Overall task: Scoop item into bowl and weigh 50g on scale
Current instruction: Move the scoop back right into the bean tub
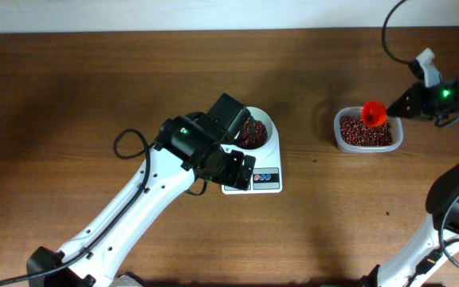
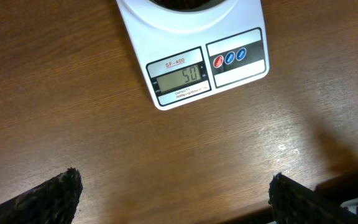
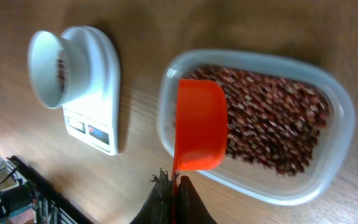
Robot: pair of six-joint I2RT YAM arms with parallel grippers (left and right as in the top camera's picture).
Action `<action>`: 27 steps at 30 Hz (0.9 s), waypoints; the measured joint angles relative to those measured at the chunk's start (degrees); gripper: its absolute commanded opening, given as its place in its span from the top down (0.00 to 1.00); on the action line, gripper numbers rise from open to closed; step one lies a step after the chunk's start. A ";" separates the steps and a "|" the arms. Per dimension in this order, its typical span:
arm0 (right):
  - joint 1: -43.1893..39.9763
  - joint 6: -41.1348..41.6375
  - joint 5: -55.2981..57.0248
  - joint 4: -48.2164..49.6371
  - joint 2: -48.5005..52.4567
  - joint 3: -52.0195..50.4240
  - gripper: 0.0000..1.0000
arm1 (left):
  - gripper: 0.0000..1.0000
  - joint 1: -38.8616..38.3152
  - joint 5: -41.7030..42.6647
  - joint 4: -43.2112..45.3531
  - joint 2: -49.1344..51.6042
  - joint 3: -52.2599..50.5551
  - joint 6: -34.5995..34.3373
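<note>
Dark wooden table (image 1: 70,96), white scale (image 2: 135,37), clear tub (image 3: 344,124)

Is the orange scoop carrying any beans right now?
No, the scoop shows only its bare orange inside as it hangs over the tub of beans.

Even indoor light, soft sheen on the table (image 2: 104,155), right-wrist view blurred at left, overhead sharp
</note>
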 measured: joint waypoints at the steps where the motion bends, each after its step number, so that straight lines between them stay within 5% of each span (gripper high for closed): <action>1: -0.20 0.39 0.48 1.55 0.02 -1.66 0.96 | 0.01 0.00 -0.02 0.02 0.00 0.00 0.00; 9: 0.63 6.75 2.32 11.50 0.04 -13.16 0.96 | 0.01 0.00 0.00 0.00 0.00 0.00 0.02; 19: 4.13 12.41 9.42 16.04 -0.02 -14.19 0.95 | 0.01 0.00 -0.02 0.02 0.00 0.00 0.00; 21: 4.76 13.18 10.45 16.39 -0.17 -14.19 0.77 | 0.01 0.00 0.00 0.02 0.00 0.00 0.02; 27: 5.44 13.77 13.53 16.35 -0.17 -14.38 0.47 | 0.01 0.00 -0.02 0.00 0.00 0.00 0.00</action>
